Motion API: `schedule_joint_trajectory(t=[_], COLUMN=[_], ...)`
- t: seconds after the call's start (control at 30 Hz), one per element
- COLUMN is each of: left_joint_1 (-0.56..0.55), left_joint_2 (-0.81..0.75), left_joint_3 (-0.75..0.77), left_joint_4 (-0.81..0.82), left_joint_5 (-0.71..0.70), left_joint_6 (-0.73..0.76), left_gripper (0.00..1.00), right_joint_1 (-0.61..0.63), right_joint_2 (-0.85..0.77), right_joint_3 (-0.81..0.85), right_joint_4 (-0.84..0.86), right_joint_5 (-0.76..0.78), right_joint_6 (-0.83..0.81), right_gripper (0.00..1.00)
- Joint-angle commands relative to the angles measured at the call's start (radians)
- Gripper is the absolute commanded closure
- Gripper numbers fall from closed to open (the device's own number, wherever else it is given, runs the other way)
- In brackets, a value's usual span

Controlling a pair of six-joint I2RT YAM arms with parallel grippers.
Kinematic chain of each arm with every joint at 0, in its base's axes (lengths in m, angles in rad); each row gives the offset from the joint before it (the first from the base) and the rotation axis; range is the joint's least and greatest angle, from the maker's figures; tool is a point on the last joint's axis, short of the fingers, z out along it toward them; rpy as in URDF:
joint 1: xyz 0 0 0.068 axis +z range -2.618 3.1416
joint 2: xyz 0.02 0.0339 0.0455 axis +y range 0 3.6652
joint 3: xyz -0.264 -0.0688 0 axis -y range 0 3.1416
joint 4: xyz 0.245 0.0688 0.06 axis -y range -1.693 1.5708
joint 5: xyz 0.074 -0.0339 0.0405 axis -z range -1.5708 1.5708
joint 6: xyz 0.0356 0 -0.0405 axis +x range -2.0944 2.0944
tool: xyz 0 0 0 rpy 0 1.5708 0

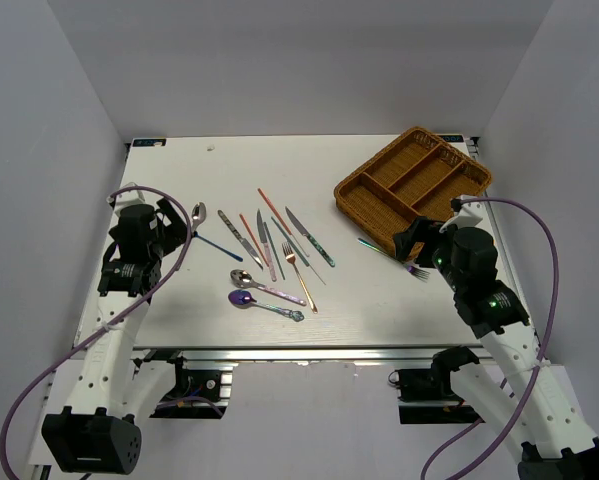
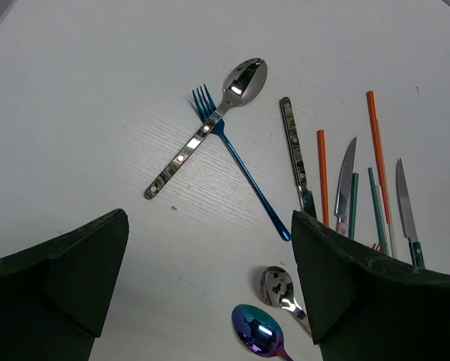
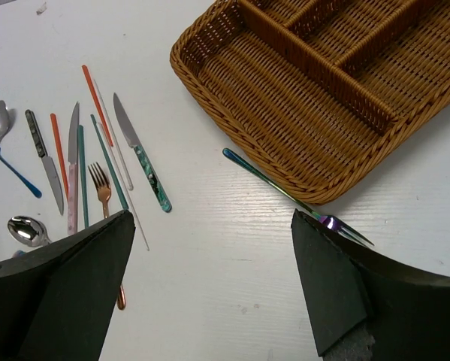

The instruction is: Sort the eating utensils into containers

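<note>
The eating utensils lie loose in the middle of the white table: a silver spoon [image 2: 209,124] crossing a blue fork [image 2: 243,173], knives [image 1: 241,238], orange chopsticks [image 2: 322,173], a copper fork [image 3: 103,188], and a purple spoon [image 2: 256,331] beside another silver spoon [image 2: 277,287]. One iridescent fork [image 3: 273,184] rests against the near edge of the brown wicker tray [image 3: 285,105], whose compartments, the containers, hold nothing. My left gripper [image 2: 209,218] hovers open over the table left of the pile. Near the tray's front corner, my right gripper [image 3: 213,218] is open over bare table.
The wicker tray [image 1: 434,175] sits at the far right corner, turned at an angle. White walls close in the table on the left, back and right. The table's near edge runs just in front of both arm bases.
</note>
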Motion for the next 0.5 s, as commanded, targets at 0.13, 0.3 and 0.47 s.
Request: schedule_joint_trajectory(t=[0.13,0.3,0.47], left_joint_1=[-0.002,-0.004,-0.004], left_joint_2=[-0.025,-0.027,-0.027], left_joint_3=[-0.003,-0.006,-0.005], left_joint_4=[0.014,0.017,0.019], left_joint_5=[-0.008,0.0,0.005], left_joint_6=[-0.004,-0.003,-0.001], left_gripper=[0.02,0.02,0.02], right_joint_1=[-0.003,-0.005,-0.001], right_joint_2=[-0.025,-0.096,0.103], right_joint_3=[-0.027,-0.128,-0.073], right_joint_4=[0.083,0.264,0.286], right_joint_5=[-0.021,-0.194,-0.285], right_joint_6=[-0.012,-0.019,-0.015], right_gripper=[0.11,0.11,0.11])
